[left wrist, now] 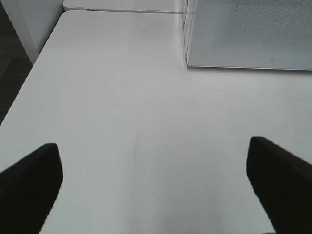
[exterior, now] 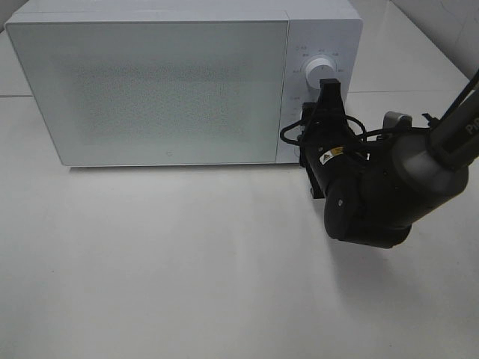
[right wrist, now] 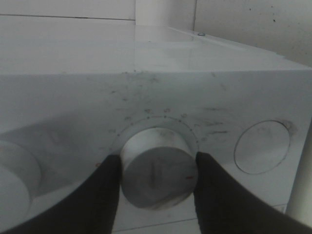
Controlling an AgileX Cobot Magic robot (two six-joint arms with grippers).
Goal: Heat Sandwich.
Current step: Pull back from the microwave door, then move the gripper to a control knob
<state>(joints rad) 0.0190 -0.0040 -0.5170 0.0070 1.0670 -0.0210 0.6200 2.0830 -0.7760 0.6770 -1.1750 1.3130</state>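
The sandwich is out of view in all three views. The white microwave (exterior: 150,82) stands at the back of the table with its frosted door closed. My right gripper (exterior: 328,88) reaches onto the control panel, below the upper knob (exterior: 322,71). In the right wrist view its two dark fingers (right wrist: 97,195) press on both sides of the lower knob (right wrist: 156,168), so the right gripper (right wrist: 157,161) is shut on it. My left gripper (left wrist: 153,148) is open over bare table, nothing between its fingers, with the microwave's corner (left wrist: 248,34) ahead of it.
A flat round button (right wrist: 262,146) sits on the panel beside the gripped knob. The white table (exterior: 187,262) spreads in front of the microwave. Its side edge (left wrist: 29,78) drops to dark floor near my left gripper. A white surface continues behind the microwave.
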